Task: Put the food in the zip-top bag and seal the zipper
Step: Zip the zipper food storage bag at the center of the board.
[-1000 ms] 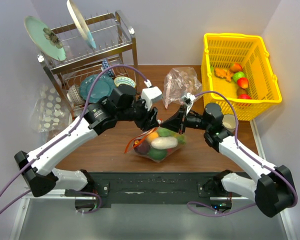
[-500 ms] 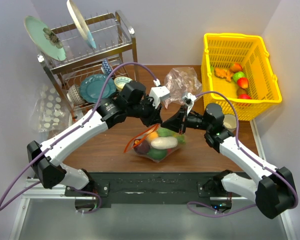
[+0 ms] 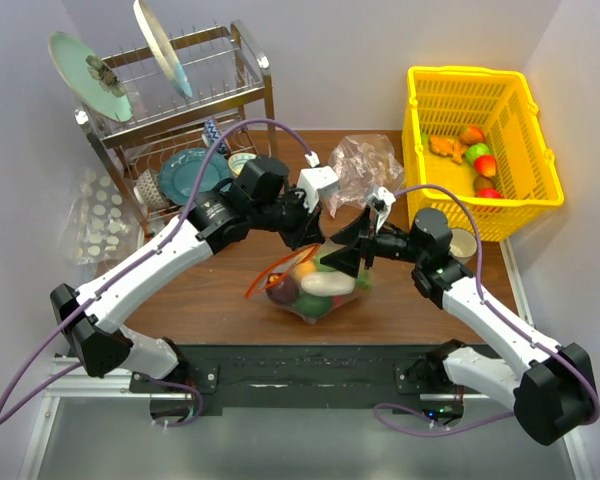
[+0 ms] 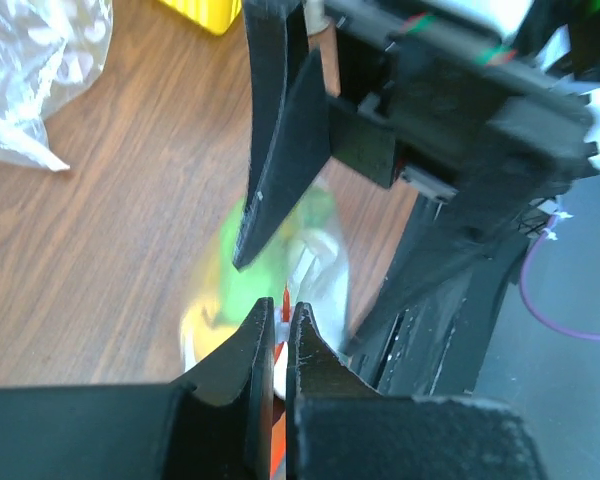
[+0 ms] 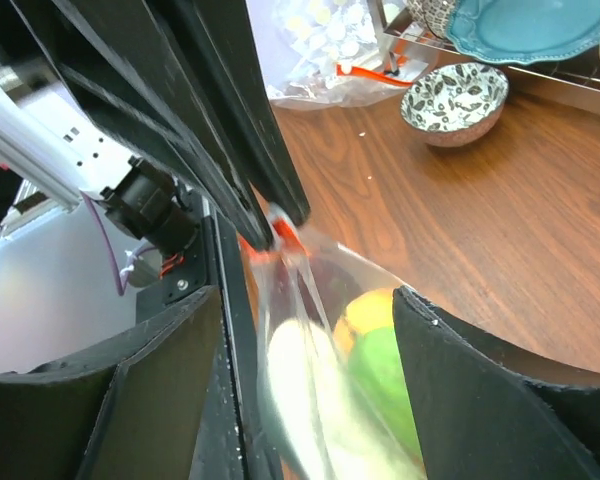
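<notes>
At table (image 3: 220,290) centre, the left gripper (image 3: 313,243) is clamped on the zipper (image 5: 286,236) at the twelve-o'clock edge of the zip-top bag (image 3: 315,305), which holds the food (image 3: 328,285). At three o'clock, the right gripper (image 3: 332,260) stands apart around the bag. It should probably pinch the strip beside the left tips, then slide toward eight o'clock, keeping it taut.

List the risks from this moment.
1. Only the left gripper, shut on the thin red-orange zipper strip, holds the clear plastic zip-top bag; the right gripper is open, so the strip may slip out.
2. The mouth looks unsealed; the glossy toy fruits and vegetables could spill if the bag tips.
</notes>
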Motion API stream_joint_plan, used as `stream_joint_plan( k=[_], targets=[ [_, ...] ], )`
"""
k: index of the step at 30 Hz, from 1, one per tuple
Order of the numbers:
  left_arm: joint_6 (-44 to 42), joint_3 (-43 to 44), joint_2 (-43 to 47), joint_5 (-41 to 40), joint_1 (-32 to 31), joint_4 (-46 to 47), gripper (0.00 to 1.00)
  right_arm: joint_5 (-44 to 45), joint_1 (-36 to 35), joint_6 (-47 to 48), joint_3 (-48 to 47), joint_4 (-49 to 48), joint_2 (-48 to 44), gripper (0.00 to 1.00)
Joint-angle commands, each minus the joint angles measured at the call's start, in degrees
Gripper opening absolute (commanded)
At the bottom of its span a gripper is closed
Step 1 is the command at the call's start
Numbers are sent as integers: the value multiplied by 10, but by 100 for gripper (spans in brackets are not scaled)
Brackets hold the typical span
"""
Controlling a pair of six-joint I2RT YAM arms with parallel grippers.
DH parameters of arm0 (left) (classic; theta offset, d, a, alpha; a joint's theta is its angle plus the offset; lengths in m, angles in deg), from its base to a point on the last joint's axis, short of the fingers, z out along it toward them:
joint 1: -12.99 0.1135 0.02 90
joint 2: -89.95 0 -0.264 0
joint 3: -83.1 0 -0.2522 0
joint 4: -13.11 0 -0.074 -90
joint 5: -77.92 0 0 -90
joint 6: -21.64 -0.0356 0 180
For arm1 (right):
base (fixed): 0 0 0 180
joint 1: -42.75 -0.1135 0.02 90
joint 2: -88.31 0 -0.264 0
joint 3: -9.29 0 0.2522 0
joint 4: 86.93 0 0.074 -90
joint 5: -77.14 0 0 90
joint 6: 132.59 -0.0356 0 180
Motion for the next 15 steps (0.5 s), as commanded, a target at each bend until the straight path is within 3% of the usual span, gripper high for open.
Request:
stream_joint_plan(
  k=[1, 4, 10, 11, 13, 15],
  targets=[
    [-13, 51, 8, 30, 4, -9, 0, -21, -1, 6, -30, -11, -7, 63],
    [-16, 56, 4, 43, 4, -18, 0, -24, -2, 7, -38, -5, -6, 50],
    [-19, 52, -1, 64, 3, -23, 0, -17, -2, -6, -39, -18, -13, 47],
    [-19, 51, 0, 64, 3, -24, 0, -18, -1, -6, -44, -14, -13, 24],
    [-18, 47, 2, 64, 4, -23, 0, -20, -2, -4, -49, -5, -10, 1],
    [-17, 41, 8, 60, 4, -22, 0, -13, -2, -4, -52, 3, -11, 0]
  ],
)
